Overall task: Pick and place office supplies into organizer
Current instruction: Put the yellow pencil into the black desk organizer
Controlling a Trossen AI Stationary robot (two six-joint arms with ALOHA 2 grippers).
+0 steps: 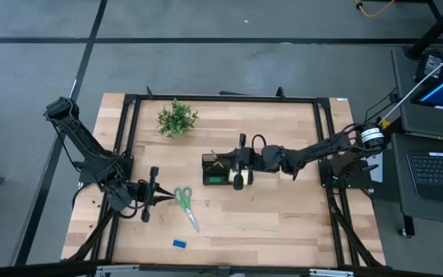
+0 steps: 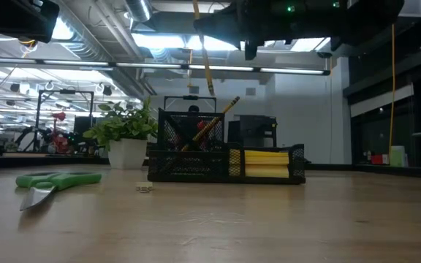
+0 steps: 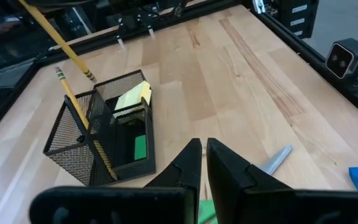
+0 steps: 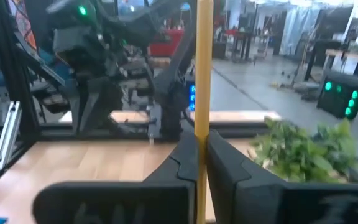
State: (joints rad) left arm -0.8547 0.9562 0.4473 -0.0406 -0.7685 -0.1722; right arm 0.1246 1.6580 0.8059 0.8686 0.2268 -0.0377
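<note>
The black mesh organizer (image 1: 220, 172) sits at mid-table and holds a yellow sticky-note pad (image 3: 133, 97), a small green block (image 3: 140, 147) and one leaning yellow pencil (image 3: 73, 107). My right gripper (image 1: 238, 163) hovers above it, shut on a second yellow pencil (image 2: 205, 60). The green-handled scissors (image 1: 184, 203) lie flat near the left front, with the small blue block (image 1: 179, 244) closer to the near edge. My left gripper (image 3: 204, 163) is shut just left of the scissors, over their handle end (image 3: 206, 210); I see no touch. My right gripper pinches the yellow pencil's shaft (image 4: 202, 127) between its two fingers (image 4: 225, 163). The fingers lie roughly level, pointing toward the table's left, across the pencil. The pencil stands nearly upright and lifted clear, its lower end (image 3: 89, 76) above the organizer's tall compartment.
A small potted plant (image 1: 177, 119) stands at the far left of the table. Black frame rails (image 1: 221, 98) run along the table's edges. Bare wood lies to the right of and in front of the organizer.
</note>
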